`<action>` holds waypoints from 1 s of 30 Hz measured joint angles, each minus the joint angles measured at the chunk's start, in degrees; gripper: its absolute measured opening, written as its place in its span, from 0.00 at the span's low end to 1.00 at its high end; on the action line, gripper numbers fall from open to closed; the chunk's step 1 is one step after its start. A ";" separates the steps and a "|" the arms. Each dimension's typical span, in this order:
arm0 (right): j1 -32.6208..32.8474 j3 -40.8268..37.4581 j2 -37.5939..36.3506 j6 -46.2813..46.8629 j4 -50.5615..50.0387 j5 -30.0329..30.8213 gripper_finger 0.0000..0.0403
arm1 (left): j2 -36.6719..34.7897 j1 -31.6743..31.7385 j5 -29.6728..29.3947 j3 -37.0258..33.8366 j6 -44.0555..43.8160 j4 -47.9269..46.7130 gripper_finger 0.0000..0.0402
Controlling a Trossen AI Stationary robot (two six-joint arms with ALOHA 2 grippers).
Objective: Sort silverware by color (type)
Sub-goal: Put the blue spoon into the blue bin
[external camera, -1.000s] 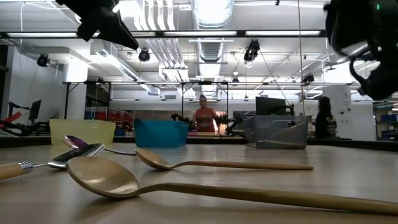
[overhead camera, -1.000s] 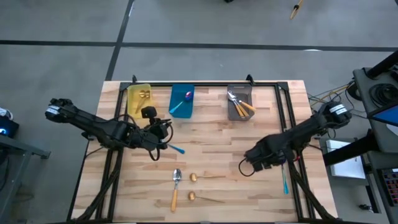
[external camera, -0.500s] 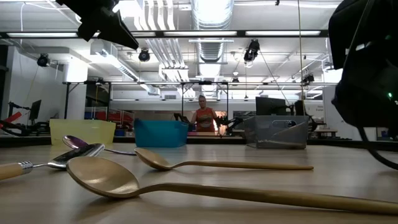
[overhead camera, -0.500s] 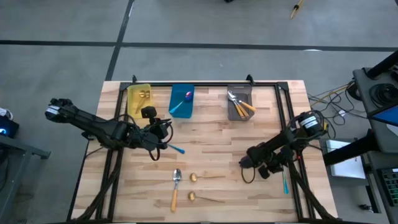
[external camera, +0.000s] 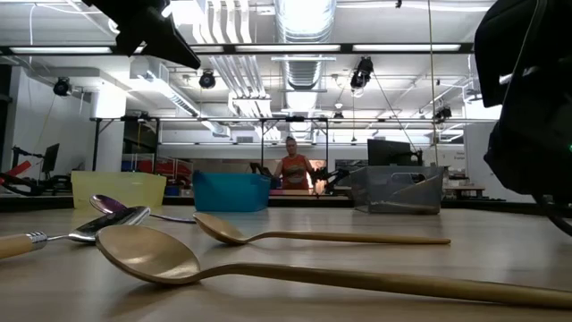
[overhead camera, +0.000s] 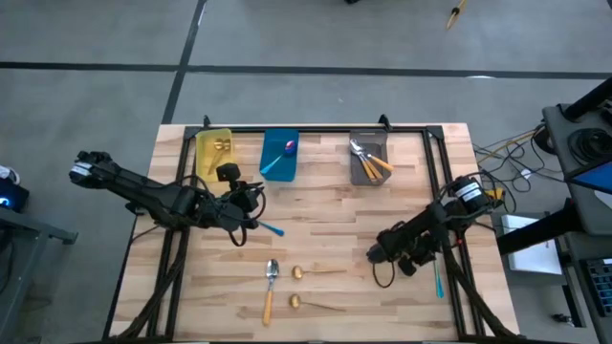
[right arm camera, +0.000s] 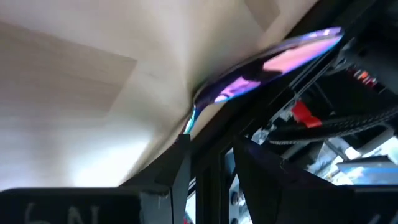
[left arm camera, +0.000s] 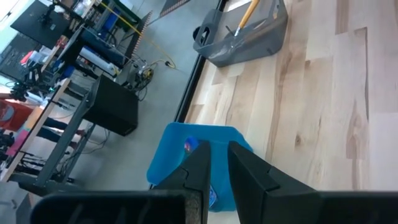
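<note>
A purple spoon with a teal handle lies along the table's right edge. Its iridescent bowl shows in the right wrist view. My right gripper is over it near the table's right edge, fingers a little apart over the handle by the bowl. My left gripper hovers shut at left of centre, above another teal-handled spoon lying flat. Two gold spoons and a silver, orange-handled spoon lie near the front edge. My right gripper stands at the teal handle just behind the bowl, and the handle runs out of sight behind one fingertip. I cannot tell whether the fingers touch it. The spoon lies on the table by the edge rail.
Yellow bin, blue bin holding a purple spoon, and grey bin with orange-handled spoons stand along the far edge. Black frame rails run down both table sides. In the low view a person stands beyond the table.
The right arm has folded in toward the table and sunk lower over the spoon at the right edge, while its gripper end stays at about the same spot. No spoon has moved.
</note>
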 joint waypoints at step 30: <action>0.55 21.56 -2.77 -6.55 -1.95 22.38 0.28 | 0.00 0.00 0.02 0.00 -4.38 3.58 0.09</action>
